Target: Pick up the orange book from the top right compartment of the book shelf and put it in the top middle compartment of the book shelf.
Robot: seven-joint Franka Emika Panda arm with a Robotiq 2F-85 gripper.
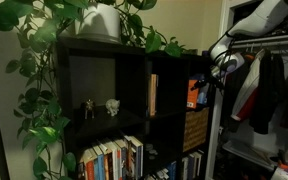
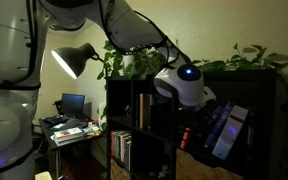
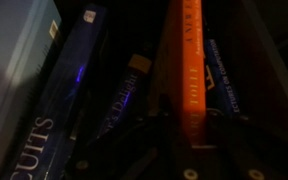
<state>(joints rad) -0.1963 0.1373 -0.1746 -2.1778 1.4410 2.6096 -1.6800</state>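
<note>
The black book shelf (image 1: pixel 134 52) stands under a trailing vine. In its top right compartment (image 1: pixel 197 68) the slim orange book (image 1: pixel 191 93) stands upright among blue-and-white books (image 3: pixel 79 80). My gripper (image 1: pixel 211 82) reaches into that cubby from the right. In the wrist view the orange book's spine (image 3: pixel 187 60) runs down between my dark fingers (image 3: pixel 165 118), and the gripper (image 3: pixel 189 118) is shut on it. The top middle compartment (image 1: pixel 167 80) holds a thin tan upright book (image 1: pixel 152 95). In an exterior view the wrist (image 2: pixel 189 82) hides the fingers.
A potted plant (image 1: pixel 102 20) sits on top of the shelf. Two small figurines (image 1: pixel 99 106) stand in the top left cubby, a woven basket (image 1: pixel 196 128) sits below the gripper, and rows of books (image 1: pixel 114 160) fill lower cubbies. Clothes (image 1: pixel 269 85) hang beside the shelf. A lamp (image 2: pixel 72 60) and a desk (image 2: pixel 69 128) stand beyond.
</note>
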